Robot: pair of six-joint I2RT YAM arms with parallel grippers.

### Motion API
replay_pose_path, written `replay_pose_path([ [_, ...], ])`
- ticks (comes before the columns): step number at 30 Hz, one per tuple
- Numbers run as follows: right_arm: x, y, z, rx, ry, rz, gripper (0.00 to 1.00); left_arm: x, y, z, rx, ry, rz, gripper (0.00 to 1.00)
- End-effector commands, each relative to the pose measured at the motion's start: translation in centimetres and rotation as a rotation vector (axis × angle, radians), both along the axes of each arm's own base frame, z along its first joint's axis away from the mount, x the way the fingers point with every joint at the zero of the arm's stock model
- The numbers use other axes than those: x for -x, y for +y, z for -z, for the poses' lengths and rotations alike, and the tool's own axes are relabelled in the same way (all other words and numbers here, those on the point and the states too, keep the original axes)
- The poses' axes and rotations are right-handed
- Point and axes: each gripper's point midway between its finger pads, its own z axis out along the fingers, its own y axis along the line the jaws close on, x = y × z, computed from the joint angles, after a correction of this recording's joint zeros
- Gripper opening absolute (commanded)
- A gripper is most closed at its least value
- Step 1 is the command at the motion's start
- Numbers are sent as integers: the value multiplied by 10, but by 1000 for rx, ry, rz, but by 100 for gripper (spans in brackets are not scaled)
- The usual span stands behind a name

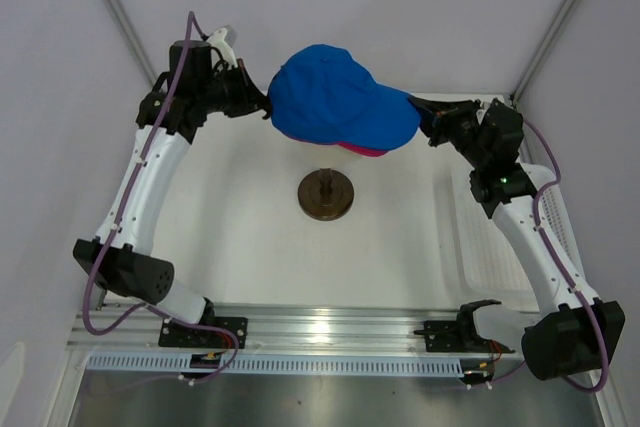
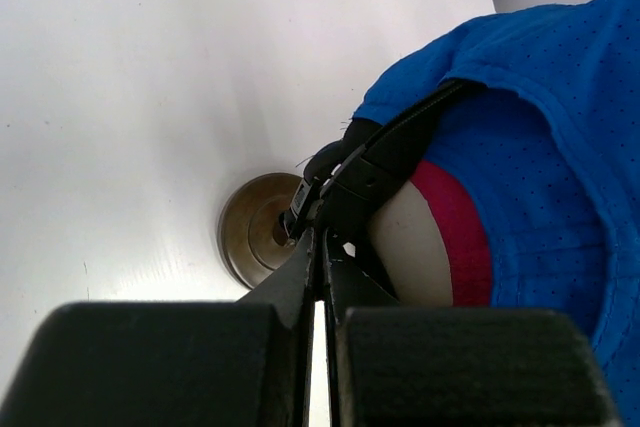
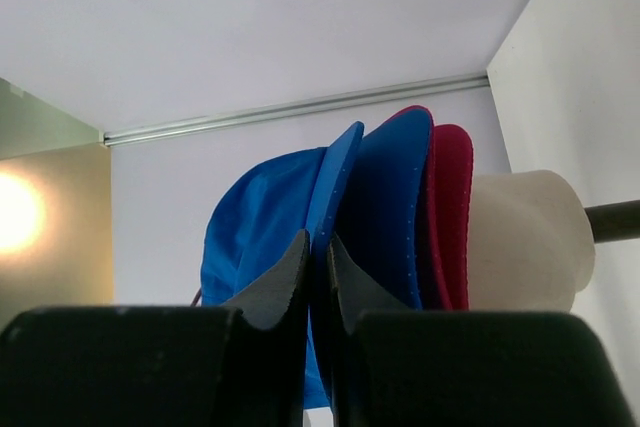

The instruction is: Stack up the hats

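Nearest the arm bases, the dark round foot (image 1: 325,195) of the stand sits on the white table (image 1: 250,247). Above it the cream head (image 3: 520,242) carries the stack: the pink hat (image 3: 450,207) against the head, an inner blue hat (image 3: 395,197) over that, and the outer blue hat (image 1: 335,97) on top, covering all but a pink sliver in the overhead view. The step in hand looks like seating that outer hat. To do it well, both sides should come down evenly and together, so the crown slides over the two below without dragging them askew or rocking the stand. The pull should stay light, since the fabric will stretch and bunch sooner than slide. Both ends should let go only once the crown sits snug. The left arm (image 1: 150,177) rises from its base and folds inward at the elbow, bringing its wrist in level from the left. The left gripper (image 2: 318,237) is pressed fully closed on a black back strap (image 2: 400,137), which seems to belong to the outer hat. The right arm (image 1: 535,237) mirrors it from the right. The right gripper (image 3: 318,242) has its fingers closed tight on the edge of that hat's brim (image 3: 340,172).
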Motion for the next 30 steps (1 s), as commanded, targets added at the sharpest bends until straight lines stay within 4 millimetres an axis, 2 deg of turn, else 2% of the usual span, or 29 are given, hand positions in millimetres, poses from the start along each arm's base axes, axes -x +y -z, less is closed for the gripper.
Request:
replay_pose_path([
  [1,-3,-5,16,64,7,0,10,11,5,19,-30,41,-11,1],
  [4,-3,-5,13,59,-8,-12,16,14,7,23,-31,29,-17,1],
  [5,-3,-4,11,58,-19,-16,22,14,7,21,-28,18,-18,1],
  [8,-2,-2,6,51,-41,-35,26,15,9,25,-33,20,-24,1],
  [13,-2,0,-2,55,-66,-52,25,16,12,10,-30,-24,-39,1],
  [16,-1,2,-9,51,-88,-62,19,15,14,-2,-30,-55,-51,1],
  [18,-2,3,-10,50,-90,-68,18,12,16,-2,-40,-54,-66,1],
  [20,-2,3,-14,57,-99,-69,18,9,21,5,-59,-43,-93,1],
  [22,-3,4,-14,62,-98,-71,17,8,23,19,-73,-13,-102,1],
  [25,-3,4,-11,66,-86,-73,15,8,21,35,-70,13,-101,1],
  [30,-4,6,-1,76,-60,-88,15,5,19,51,-60,36,-100,1],
])
